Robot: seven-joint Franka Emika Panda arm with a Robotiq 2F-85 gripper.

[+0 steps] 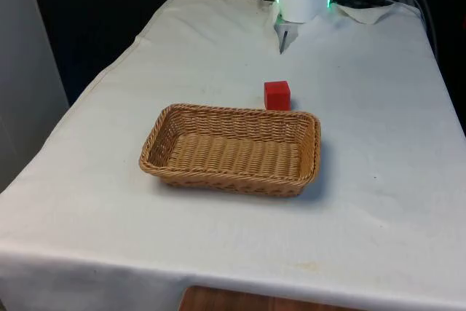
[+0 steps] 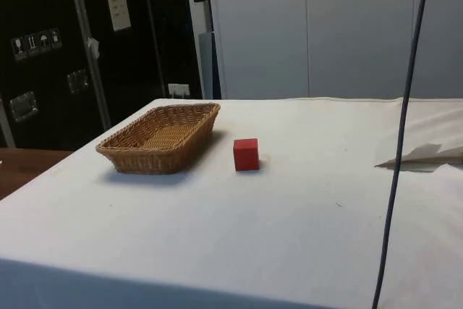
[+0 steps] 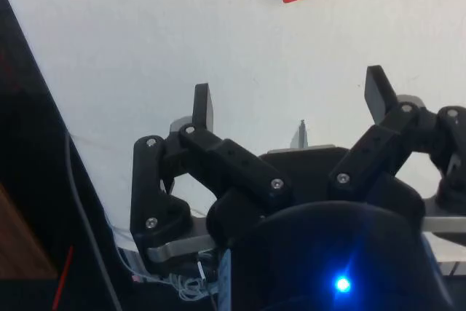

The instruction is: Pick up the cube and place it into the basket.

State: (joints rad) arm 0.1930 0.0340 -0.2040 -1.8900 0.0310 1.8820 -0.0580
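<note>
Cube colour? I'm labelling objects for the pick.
Red, a plain solid colour; the cube shows best in the front view, just behind the basket.

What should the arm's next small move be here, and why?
Probably move the open gripper out over the red cube and start descending. The cube sits untouched on the cloth just outside the basket, and the wrist view shows it well ahead of the fingers.

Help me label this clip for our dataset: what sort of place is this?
Probably a robot lab: a table under a white cloth, just a wicker basket and red cube staged, an open gripper above, dark cabinets behind.
</note>
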